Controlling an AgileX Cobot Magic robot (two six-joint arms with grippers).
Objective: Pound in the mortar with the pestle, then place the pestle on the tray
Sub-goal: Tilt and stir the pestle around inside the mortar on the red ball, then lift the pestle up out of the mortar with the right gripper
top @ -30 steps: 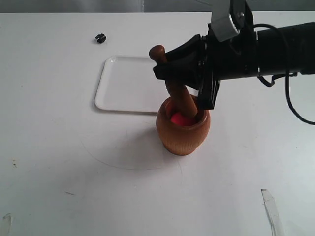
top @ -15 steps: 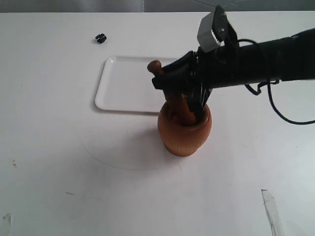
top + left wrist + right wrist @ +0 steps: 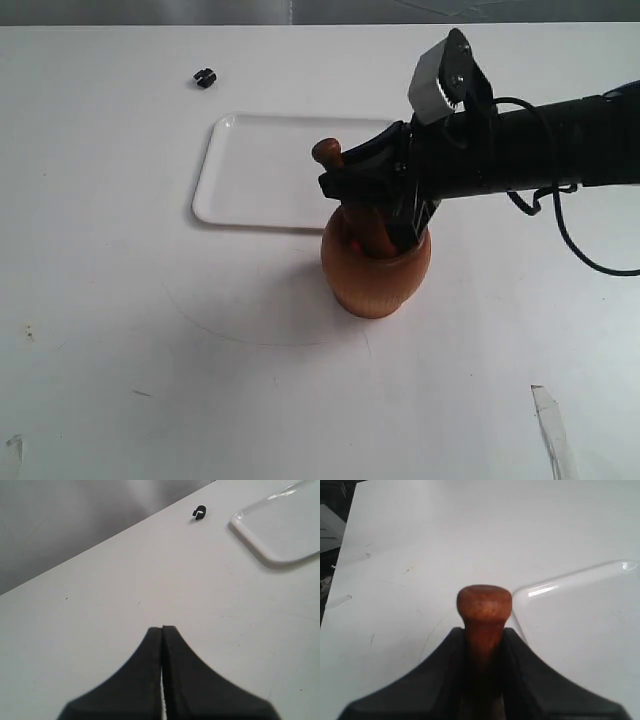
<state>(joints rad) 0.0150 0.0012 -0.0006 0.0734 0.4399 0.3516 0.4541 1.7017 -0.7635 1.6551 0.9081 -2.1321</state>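
Note:
The reddish-brown mortar [image 3: 375, 275] stands on the white table just in front of the white tray [image 3: 265, 172]. The pestle [image 3: 342, 184] leans in the mortar, knob end up and to the left, thick end down inside the cup. My right gripper [image 3: 368, 188] is shut on the pestle's shaft just above the rim; in the right wrist view the knob [image 3: 484, 603] sticks out past the black fingers [image 3: 442, 660]. A corner of the tray [image 3: 585, 625] lies beyond it. My left gripper [image 3: 162, 629] is shut on nothing, over bare table.
A small black clip [image 3: 204, 77] lies at the back left of the table, also seen as the clip [image 3: 199, 512] in the left wrist view near a tray corner [image 3: 280, 527]. A strip of tape [image 3: 552, 425] lies at the front right.
The right gripper has pushed the pestle down into the mortar and shifted slightly right; the red thing seen inside the cup a second ago is now mostly covered.

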